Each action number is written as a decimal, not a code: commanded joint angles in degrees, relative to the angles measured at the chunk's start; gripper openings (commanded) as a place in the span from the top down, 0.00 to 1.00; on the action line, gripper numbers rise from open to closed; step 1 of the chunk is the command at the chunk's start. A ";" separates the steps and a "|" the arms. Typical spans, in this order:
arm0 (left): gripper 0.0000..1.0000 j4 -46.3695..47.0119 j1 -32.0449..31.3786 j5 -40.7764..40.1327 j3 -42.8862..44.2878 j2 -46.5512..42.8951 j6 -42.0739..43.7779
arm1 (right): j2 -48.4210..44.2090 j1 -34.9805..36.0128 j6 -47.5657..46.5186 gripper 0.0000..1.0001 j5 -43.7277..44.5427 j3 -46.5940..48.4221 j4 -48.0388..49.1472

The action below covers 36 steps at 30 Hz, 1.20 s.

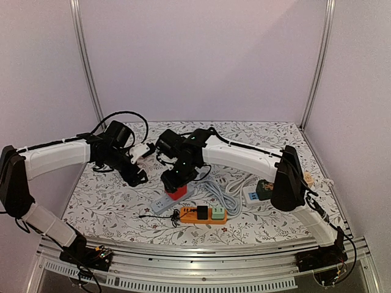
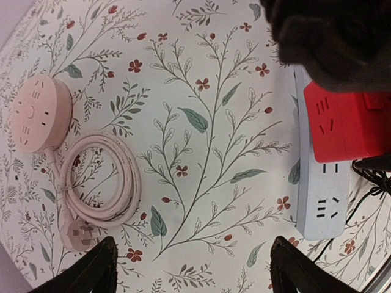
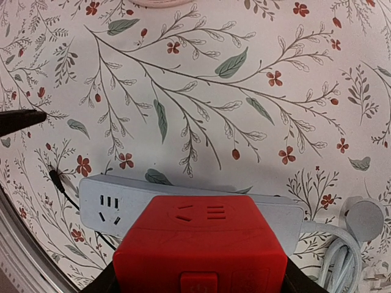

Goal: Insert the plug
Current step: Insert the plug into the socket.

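Right fingers (image 3: 106,284) grip the red cube plug (image 3: 200,244) directly over the white power strip (image 3: 101,204), which lies crosswise; left fingers (image 2: 98,268) gape empty.

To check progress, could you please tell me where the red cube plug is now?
In the top view, near the table's centre, the red cube plug sits on the white power strip, between the right gripper fingers.
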 commanded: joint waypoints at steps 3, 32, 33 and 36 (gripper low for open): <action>0.15 0.59 0.28 0.34 -0.72 0.58 0.21 | 4.54 0.48 0.61 1.00 1.40 1.66 -1.38; 0.22 -4.22 1.30 3.08 0.32 6.83 1.33 | 19.06 1.66 -0.93 1.00 9.70 1.91 -10.18; 0.22 -5.19 1.82 3.47 0.89 7.24 1.54 | 18.35 1.60 -1.33 1.00 10.34 1.43 -10.28; 0.23 -7.85 3.84 6.52 2.06 6.87 2.79 | 18.01 1.06 -2.82 1.00 9.26 1.22 -10.58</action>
